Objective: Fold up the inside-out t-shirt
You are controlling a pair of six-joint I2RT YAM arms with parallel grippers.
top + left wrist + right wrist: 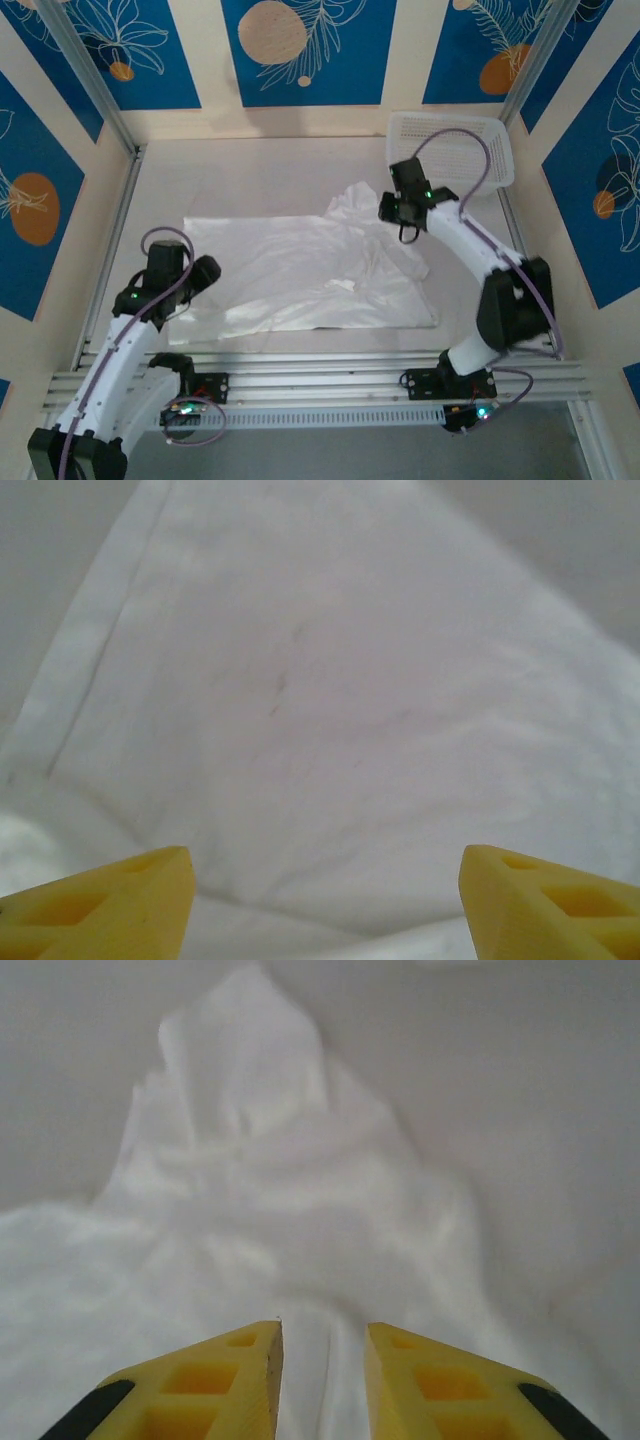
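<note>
The left fingers stand wide apart, released, over the t-shirt near its left edge. The right fingers are barely parted above a bunched ridge of cloth (pinching it or not, I cannot tell). The t-shirt lies spread mid-worktop, rumpled at its far right corner, near a white basket.

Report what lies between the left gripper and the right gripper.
The plain white, thin cloth t-shirt lies spread on the pale table between the left gripper and the right gripper; the top external view shows it.
</note>
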